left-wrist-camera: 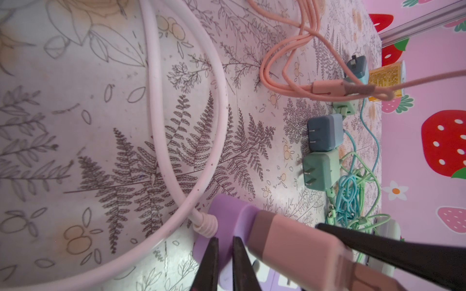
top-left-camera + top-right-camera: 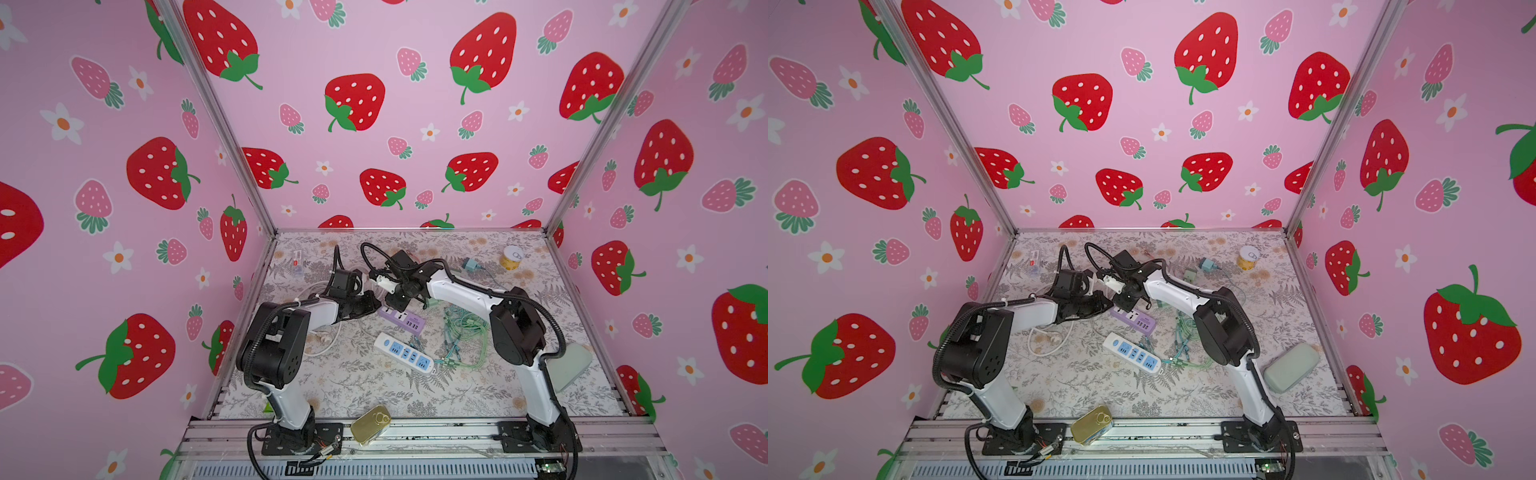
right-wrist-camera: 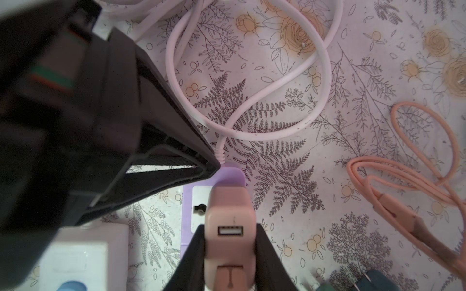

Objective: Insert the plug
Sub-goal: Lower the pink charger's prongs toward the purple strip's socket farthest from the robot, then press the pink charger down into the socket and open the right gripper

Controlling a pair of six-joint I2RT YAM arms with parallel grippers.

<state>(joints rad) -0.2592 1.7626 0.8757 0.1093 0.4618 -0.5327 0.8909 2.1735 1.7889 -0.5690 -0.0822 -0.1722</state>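
One purple strip [image 2: 401, 319], one white strip [image 2: 405, 353], one pink plug [image 3: 229, 226].

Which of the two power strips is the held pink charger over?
The purple power strip: the right gripper holds the pink charger over its cable end. The white strip with blue sockets lies beside it, nearer the arm bases.
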